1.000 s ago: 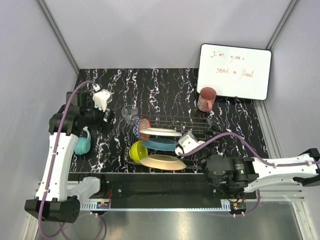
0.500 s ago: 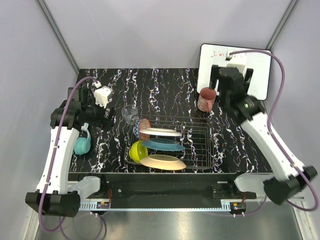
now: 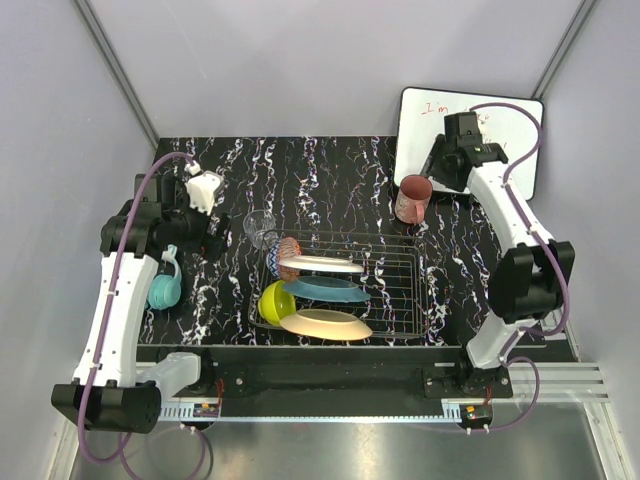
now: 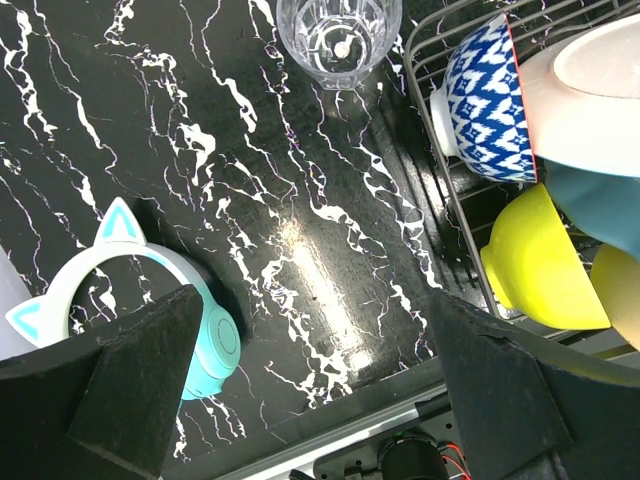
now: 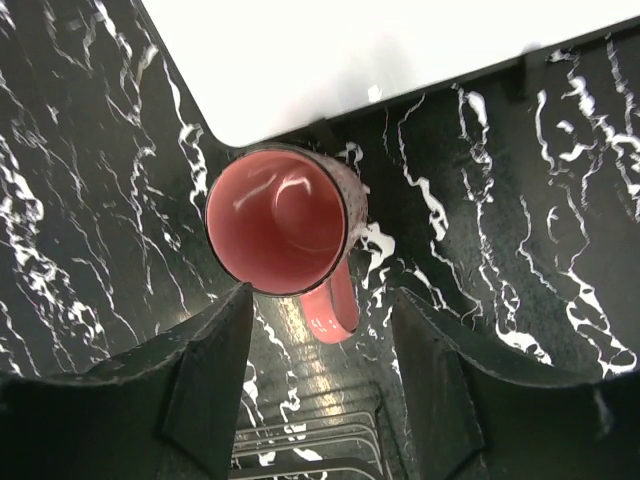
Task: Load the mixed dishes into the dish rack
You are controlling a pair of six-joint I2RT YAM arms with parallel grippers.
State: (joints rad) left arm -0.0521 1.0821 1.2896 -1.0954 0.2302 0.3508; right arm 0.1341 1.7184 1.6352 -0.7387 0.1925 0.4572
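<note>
We hold our right gripper [image 5: 318,300] released above the reddish-brown ceramic cup [image 5: 275,220], upright near the worktop's far-right corner. Next we should descend, clench its wall, then carry it to the silver wire dish rack [image 3: 400,290].

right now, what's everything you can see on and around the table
dish rack: 1, silver wire, table's near middle
white plate: 1, white, in rack, farthest
teal plate: 1, teal, in rack, middle
orange plate: 1, pale orange, in rack, nearest
yellow-green bowl: 1, yellow-green, rack's left end
patterned bowl: 1, blue-white, red rim, rack's far-left corner
clear glass: 1, clear, on table beyond rack
cup: 1, reddish-pink, on table by whiteboard
whiteboard: 1, white, red writing, far right
headphones: 1, teal, table's left
table: 1, black marbled, under all
left tool: 1, black, open, above table between headphones and rack
right tool: 1, black, open, above cup
</note>
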